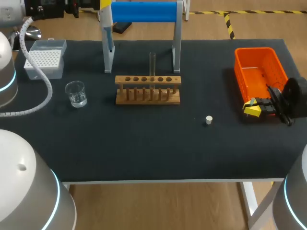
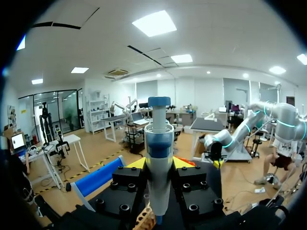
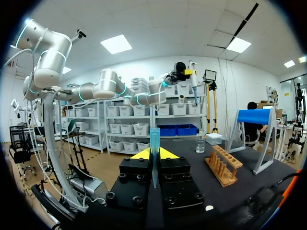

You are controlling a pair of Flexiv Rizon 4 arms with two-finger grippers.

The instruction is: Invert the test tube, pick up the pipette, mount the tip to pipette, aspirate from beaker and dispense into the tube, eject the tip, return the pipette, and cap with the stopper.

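The white stopper (image 1: 208,120) sits alone on the black table (image 1: 144,148), near the front. By the orange bin (image 1: 238,67), the right fingers (image 1: 252,109) pinch a thin blue tip (image 3: 154,153). Farther back, the beaker (image 1: 76,93) stands left of the wooden rack (image 1: 147,91), and the tube (image 1: 152,62) stands up in it. At the very back, the left fingers (image 2: 136,163) hold the pipette (image 2: 159,163) tight, by the stand (image 1: 176,43)

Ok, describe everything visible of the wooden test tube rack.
The wooden rack is light brown: a top bar with six round holes above upright pegs on a flat base. It stands on the black table, before the blue-roll stand. A clear test tube stands upright in its fourth hole from the left. Nothing else touches it.
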